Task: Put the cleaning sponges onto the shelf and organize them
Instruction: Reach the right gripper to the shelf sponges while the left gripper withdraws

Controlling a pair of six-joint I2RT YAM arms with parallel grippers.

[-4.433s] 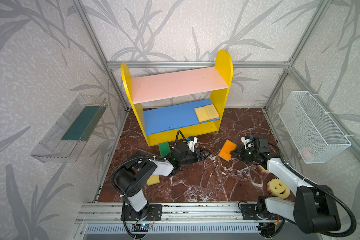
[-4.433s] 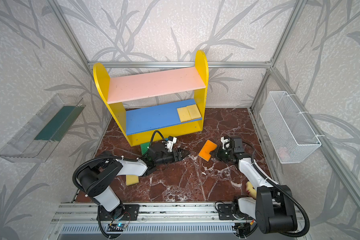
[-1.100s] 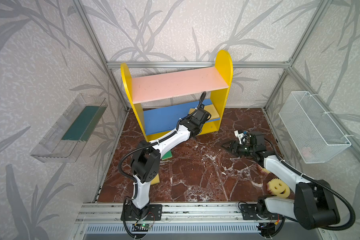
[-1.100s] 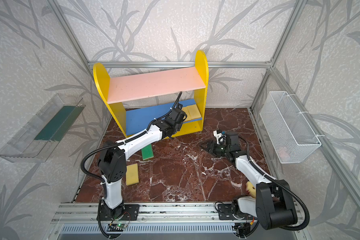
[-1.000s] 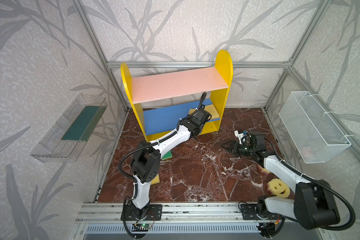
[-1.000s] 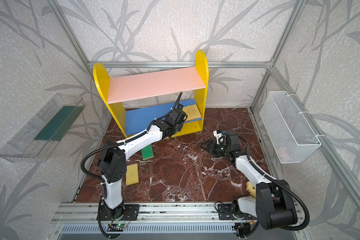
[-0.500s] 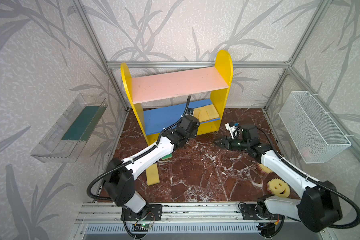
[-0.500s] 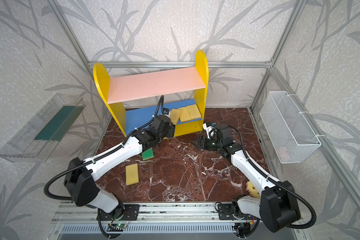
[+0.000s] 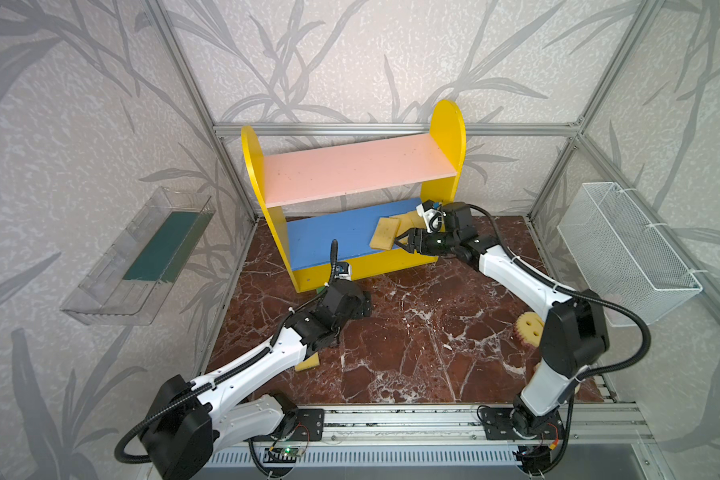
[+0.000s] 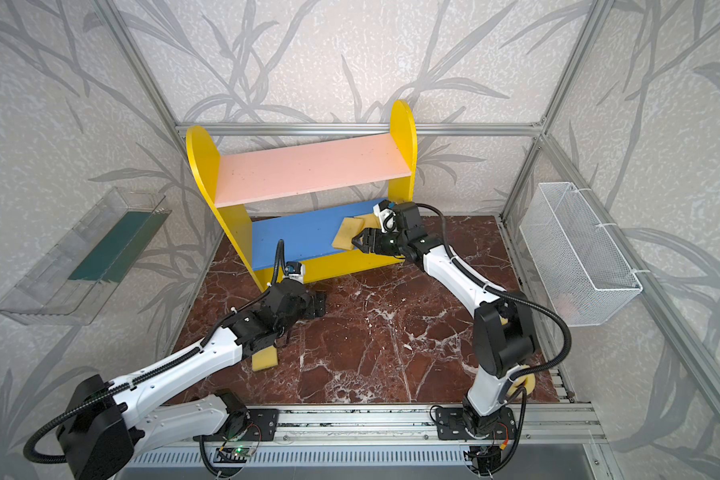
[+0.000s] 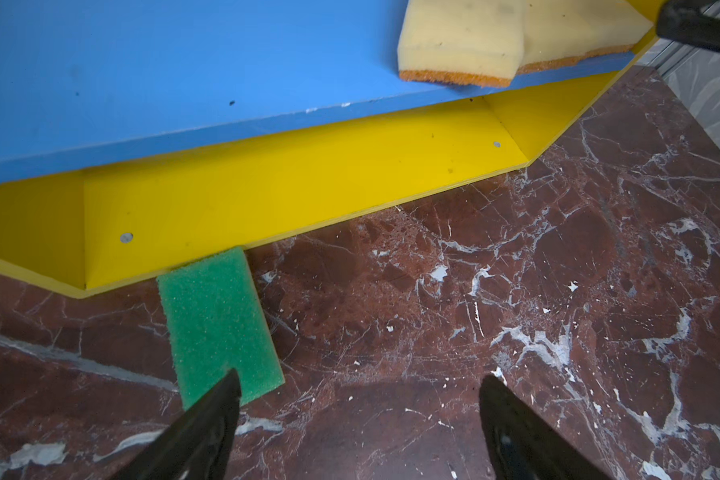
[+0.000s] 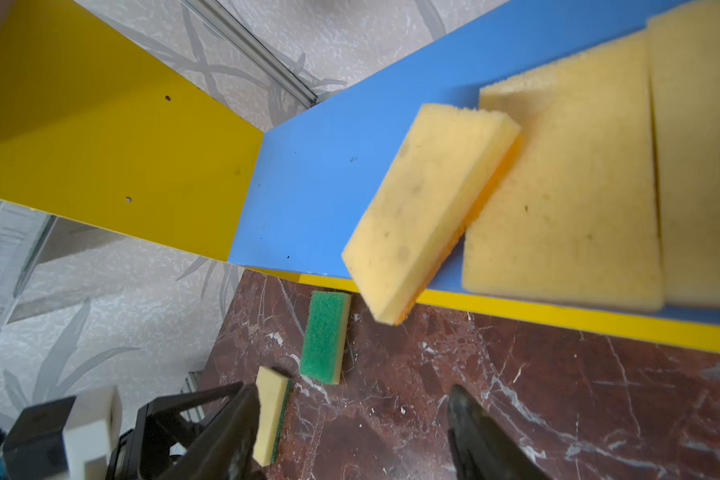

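Note:
The shelf [image 9: 350, 170] stands at the back. On its blue board [image 12: 329, 166] lie three pale yellow cleaning sponges at the right end. The nearest sponge [image 9: 385, 232] [image 12: 429, 208] sits askew, overlapping its neighbour [image 12: 566, 187] and jutting past the front edge. My right gripper [image 9: 404, 240] [image 12: 350, 399] is open just in front of it, holding nothing. My left gripper [image 9: 362, 305] [image 11: 358, 386] is open well above the floor, beside a green-faced sponge [image 11: 217, 324] [image 12: 325, 336] that touches the shelf base. A yellow sponge [image 10: 265, 357] lies under the left arm. A smiley sponge [image 9: 531, 328] lies at the floor's right.
A clear plastic tray [image 9: 142, 257] hangs on the left wall and a white wire basket [image 9: 624, 249] on the right wall. The floor is dark red marble [image 9: 412, 332]. Metal frame rails run along the front edge [image 9: 391, 428].
My left gripper has drawn back from the blue board and opened wider, leaving the askew sponge there. My right gripper has moved up to the shelf's right end.

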